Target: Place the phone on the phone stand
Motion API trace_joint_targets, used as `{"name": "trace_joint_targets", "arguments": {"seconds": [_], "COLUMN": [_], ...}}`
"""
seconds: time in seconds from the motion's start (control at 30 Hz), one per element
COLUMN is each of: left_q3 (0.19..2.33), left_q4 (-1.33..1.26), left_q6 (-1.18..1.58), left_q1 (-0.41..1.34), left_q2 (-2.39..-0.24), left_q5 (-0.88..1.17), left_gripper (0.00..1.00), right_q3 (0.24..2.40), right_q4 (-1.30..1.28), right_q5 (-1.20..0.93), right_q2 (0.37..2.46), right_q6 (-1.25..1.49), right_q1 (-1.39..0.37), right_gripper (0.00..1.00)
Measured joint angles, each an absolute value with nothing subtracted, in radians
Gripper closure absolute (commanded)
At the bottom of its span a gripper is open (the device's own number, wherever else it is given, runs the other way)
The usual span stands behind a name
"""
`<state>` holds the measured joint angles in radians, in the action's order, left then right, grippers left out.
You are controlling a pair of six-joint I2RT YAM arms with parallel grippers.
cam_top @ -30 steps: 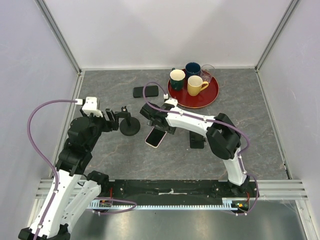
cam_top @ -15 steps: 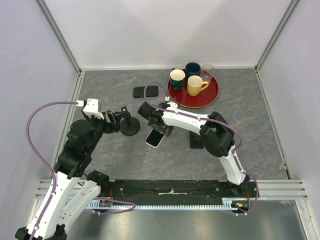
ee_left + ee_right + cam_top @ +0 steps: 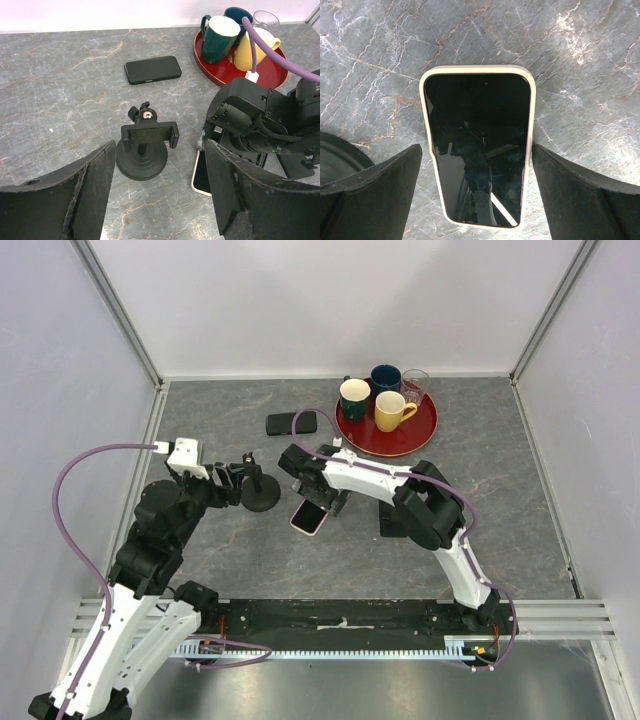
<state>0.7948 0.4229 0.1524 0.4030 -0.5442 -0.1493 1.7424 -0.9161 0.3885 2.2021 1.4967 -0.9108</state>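
**Phone on bench under open right gripper; stand unloaded**

1. Right gripper (image 3: 476, 150): jaws spread to their widest, nothing held. It points down at the bench (image 3: 220, 550), directly over the phone (image 3: 479, 145).

2. Phone: cream-cased, lying flat with the dark screen up, between the two fingers of the right gripper. One finger lies along each long edge. The wrist view does not show whether either finger touches the case. The phone is on the bench and not on the stand.

3. Left gripper (image 3: 160, 144): jaws wide apart, nothing held. It faces the phone stand (image 3: 146, 150) from close by, and in the wrist view the stand appears in the gap between its fingers, apart from both.

4. Phone stand: black, upright on a round base, with its clamp cradle turned towards the left gripper. A curved edge of the base shows just beside the left-hand finger in the right wrist view, so stand and phone are near each other.

5. Other items: a second, black phone (image 3: 152, 69) lies flat beyond the stand as seen from the left gripper. A red tray (image 3: 272, 75) sits further off to that gripper's right, beyond the right arm's wrist. It carries a green mug (image 3: 216, 32), a yellow mug (image 3: 252, 47), a blue mug (image 3: 239, 15) and a clear glass (image 3: 265, 20).
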Motion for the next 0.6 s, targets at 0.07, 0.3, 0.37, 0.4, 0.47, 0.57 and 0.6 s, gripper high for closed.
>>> {"name": "trace_joint_targets", "arguments": {"seconds": [0.07,0.3,0.37,0.4,0.47,0.57,0.6], "left_q3": [0.795,0.795,0.795,0.795,0.795,0.795,0.795], "left_q4": [0.423,0.423,0.423,0.423,0.423,0.423,0.423], "left_q6": [0.152,0.152,0.152,0.152,0.152,0.152,0.152], "left_q1": [0.406,0.406,0.406,0.406,0.406,0.406,0.406], "left_q2": [-0.544,-0.544,-0.544,-0.544,-0.544,-0.544,-0.544], "left_q5": [-0.152,-0.156,-0.156,-0.156,-0.156,-0.157,-0.158], "left_gripper": [0.23,0.24,0.24,0.24,0.24,0.24,0.24], "right_q3": [1.744,1.786,1.809,1.816,1.833,1.864,1.870], "right_q4": [-0.917,-0.937,-0.951,-0.957,-0.971,-0.997,-1.000], "right_q5": [0.375,0.287,0.257,0.247,0.227,0.212,0.211], "right_q2": [2.202,2.225,2.240,2.245,2.257,2.276,2.280], "right_q6": [1.497,1.452,1.435,1.429,1.416,1.406,1.405], "right_q1": [-0.904,-0.871,-0.862,-0.859,-0.854,-0.853,-0.853], "right_gripper": [0.03,0.04,0.06,0.08,0.10,0.14,0.17]}}
